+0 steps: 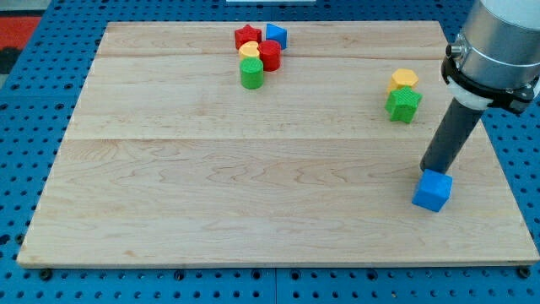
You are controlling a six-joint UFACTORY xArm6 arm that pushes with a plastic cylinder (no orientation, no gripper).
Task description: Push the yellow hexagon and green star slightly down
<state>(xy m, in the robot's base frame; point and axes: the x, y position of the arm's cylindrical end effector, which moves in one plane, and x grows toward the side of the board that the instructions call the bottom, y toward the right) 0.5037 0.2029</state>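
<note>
While the dark rod slants down from the view's upper right, my tip (429, 171) sits low on the right side of the wooden surface (253, 186), right at the top edge of a blue cube (433, 191) — touching it or just about, hard to call from here. There's no gripper on this arm, only the rod, so nothing to spread or pinch.

Up the board from the tip, and a little to the view's left, are the two blocks that matter: the yellow hexagon (403, 79) and, directly below it in the view, the green star (403, 104). They're pressed together, the star's upper edge against the hexagon's lower side. The tip is clear of both, well below the star, with bare wood between them.

Over at the view's top, left of centre, there's a tight cluster of five. A red star (246, 35) and a blue block (276, 35) sit at the back, its shape not easy to read. A yellow heart (250, 51) is tucked in front of the red star, a red cylinder (270, 56) beside it, and a green cylinder (251, 74) nearest the view's bottom — all bunched up, touching or very nearly.
</note>
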